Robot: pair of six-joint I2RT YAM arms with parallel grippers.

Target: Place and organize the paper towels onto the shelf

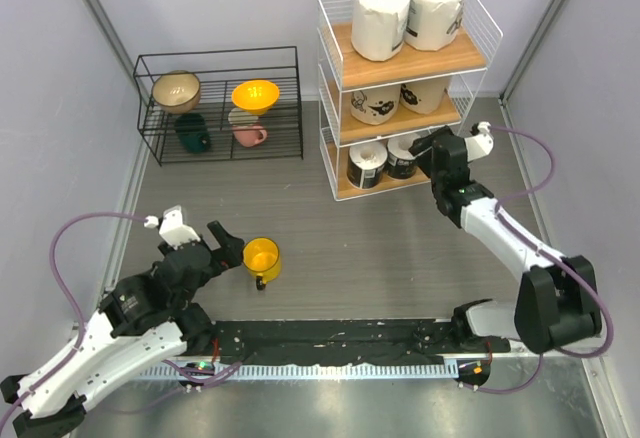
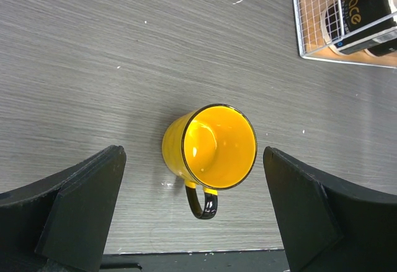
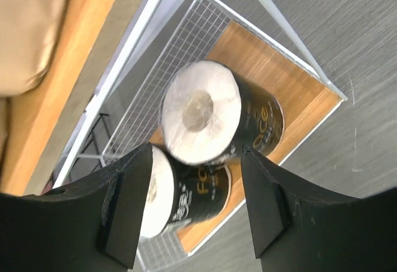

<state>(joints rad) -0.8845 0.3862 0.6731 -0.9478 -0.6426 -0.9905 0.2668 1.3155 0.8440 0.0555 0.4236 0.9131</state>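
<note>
The right tool (image 3: pixel 195 154) is spread and holds nothing. It sits at the open front of the bottom tier of the shelf (image 1: pixel 465 56). Two dark-wrapped paper towels (image 3: pixel 205 120) lie there, touching each other, cores facing the tool. The middle tier holds two beige printed rolls, and the top tier holds two white ones standing upright. All six sit inside the wire edges.

The left tool (image 2: pixel 192 151) is also spread, hovering over a yellow cup (image 2: pixel 211 148) that stands on the tabletop (image 1: pixel 380 248). Bare tabletop stretches between the cup and the shelf. At the far left, a black wire rack (image 1: pixel 220 103) holds bowls.
</note>
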